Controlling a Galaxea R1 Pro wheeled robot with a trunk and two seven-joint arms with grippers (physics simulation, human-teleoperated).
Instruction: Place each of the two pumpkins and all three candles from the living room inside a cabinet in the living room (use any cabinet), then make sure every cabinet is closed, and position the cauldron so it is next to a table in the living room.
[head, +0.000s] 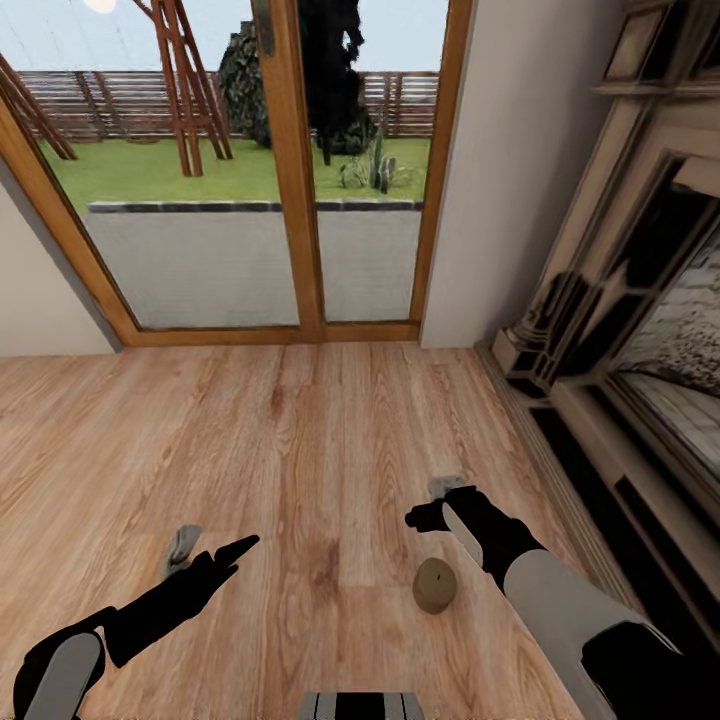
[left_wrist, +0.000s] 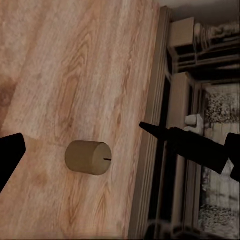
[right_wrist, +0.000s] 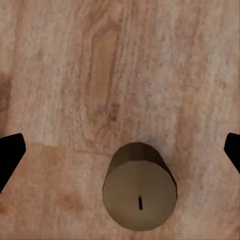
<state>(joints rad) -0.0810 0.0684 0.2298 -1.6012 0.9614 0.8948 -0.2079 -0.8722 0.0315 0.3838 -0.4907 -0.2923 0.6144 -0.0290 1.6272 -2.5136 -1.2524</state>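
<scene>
Head view: a stubby tan candle (head: 435, 585) is seen on the wood floor (head: 300, 450) just below the right gripper (head: 432, 512); left wrist view: candle (left_wrist: 88, 157) lies apart from spread jaws; right wrist view: candle (right_wrist: 140, 194), wick visible, sits between wide-spread jaws, untouched.

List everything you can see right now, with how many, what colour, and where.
candle: one, tan, upright on the floor beside the right arm
floor: one, light wood planks, underneath everything
glass door: one, orange-brown wooden frame, far wall, garden beyond
fireplace: one, beige with dark panels, along the right wall
left end effector: one, black, open, low over the floor
right end effector: one, black, open, above the candle
</scene>
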